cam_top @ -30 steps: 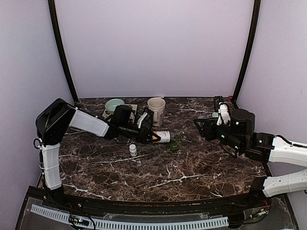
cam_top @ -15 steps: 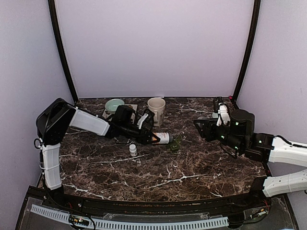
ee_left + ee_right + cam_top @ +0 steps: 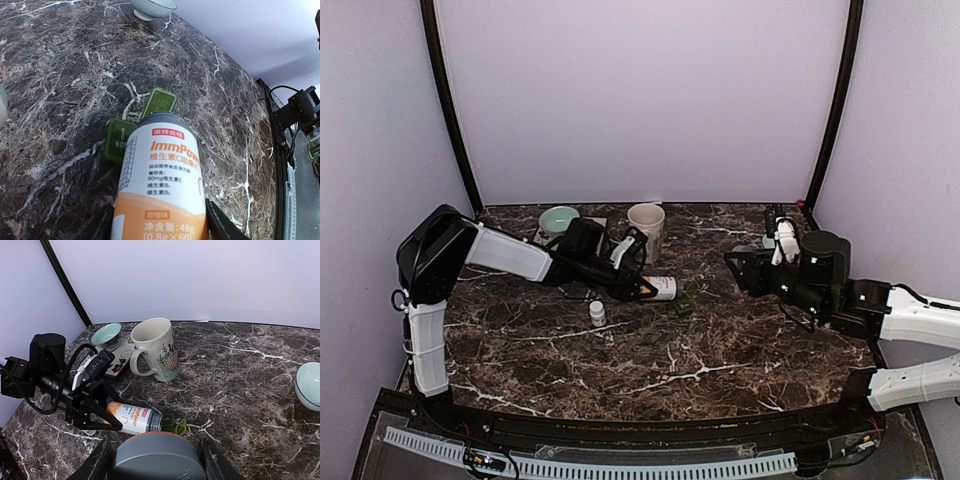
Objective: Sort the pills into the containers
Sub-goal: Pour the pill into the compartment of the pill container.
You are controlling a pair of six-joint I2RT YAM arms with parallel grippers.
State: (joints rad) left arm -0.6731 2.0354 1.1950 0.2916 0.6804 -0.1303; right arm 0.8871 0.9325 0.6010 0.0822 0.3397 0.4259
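Currently the left claw (image 3: 642,286) is clenched on the orange end of a bottle (image 3: 663,287), which is held tilted over the marble surface (image 3: 720,350) at centre frame in the top view. The dark green pill box (image 3: 120,141) sits just past the bottle's grey end; whether they touch cannot be told. The right claw (image 3: 156,467), right of centre in the top view, grasps a grey round object (image 3: 150,450) between its fingers. A cream mug (image 3: 152,347) stands upright behind the bottle. The pale green bowl (image 3: 106,334) lies at upper left of the right wrist view, and a small white vial (image 3: 597,313) stands below the left arm.
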